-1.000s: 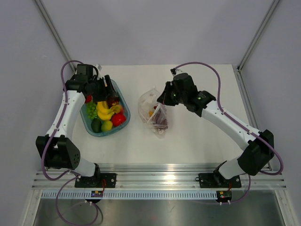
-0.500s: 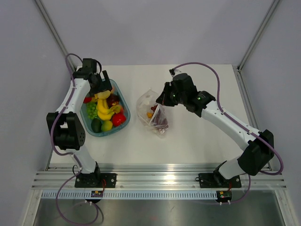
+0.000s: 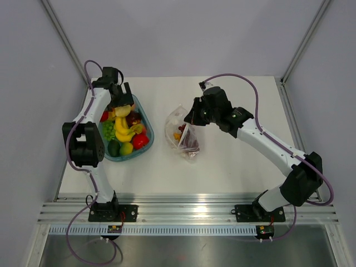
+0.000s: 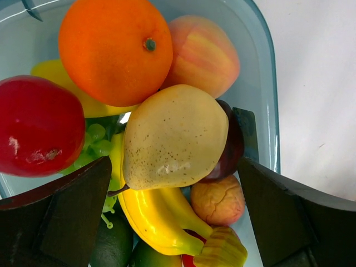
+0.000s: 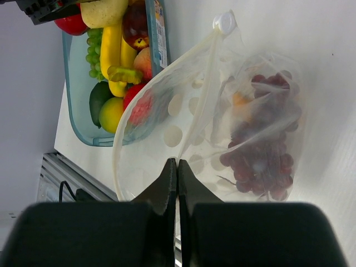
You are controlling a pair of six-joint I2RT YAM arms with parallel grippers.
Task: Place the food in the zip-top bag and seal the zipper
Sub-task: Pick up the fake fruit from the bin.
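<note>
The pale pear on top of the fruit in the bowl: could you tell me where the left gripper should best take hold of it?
Probably across its broad belly, coming straight down from above. The pear lies on its side atop the bananas, uncovered, and the open left gripper straddles it; its stem end tapers and would likely slip.

White table [image 3: 233,172]: translucent blue-green bowl [image 3: 123,159] at left; clear zip-top bag [image 3: 177,130] resting mid-table, near bowl, not touching.
</note>
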